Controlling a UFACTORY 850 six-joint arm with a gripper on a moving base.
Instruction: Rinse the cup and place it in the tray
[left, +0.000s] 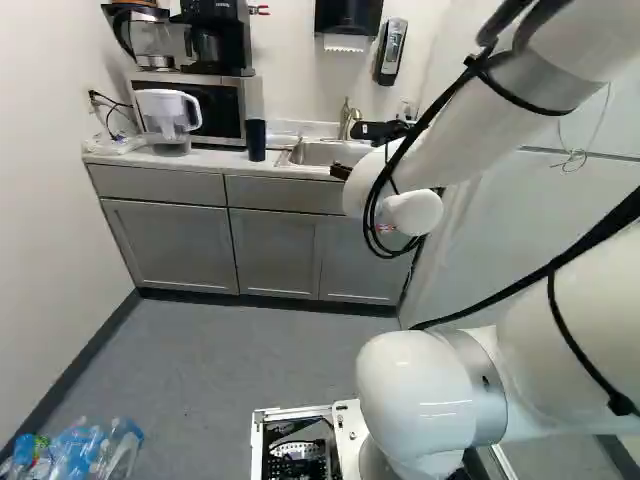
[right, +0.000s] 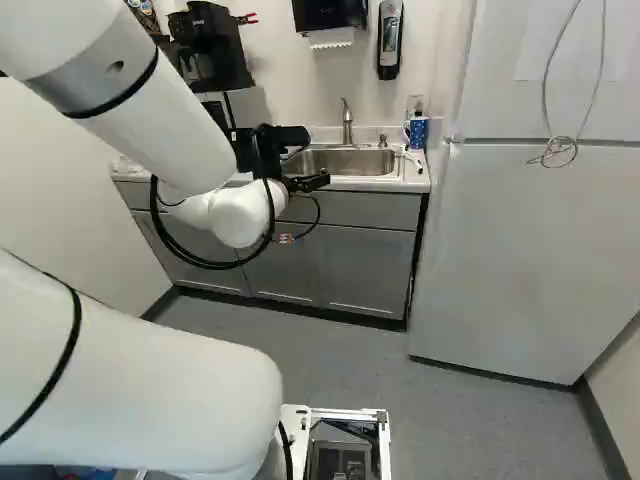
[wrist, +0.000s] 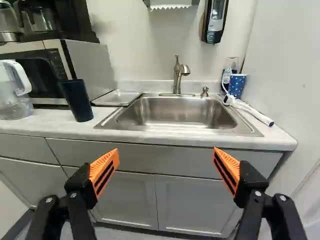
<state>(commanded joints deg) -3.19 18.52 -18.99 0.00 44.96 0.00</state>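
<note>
Tall white fridge (right: 530, 250) at right of the right base view. Grey-fronted bench (wrist: 55, 125) ahead of the arm. On it, microwave (wrist: 95, 65); steel sink (wrist: 175, 112) set into the top. End effector (right: 320, 181) out before the bench, orange-padded fingers spread wide, nothing between them. Clear pitcher (wrist: 14, 92) in front of the microwave. Metal tray (wrist: 117, 98) lies just beside the sink. Dark cup (wrist: 77, 100) upright on the bench, between pitcher and tray. Faucet (wrist: 177, 77) behind the basin. Dotted blue cup (wrist: 236, 86) near the sink's back corner, white brush (wrist: 252, 112) beside it.
</note>
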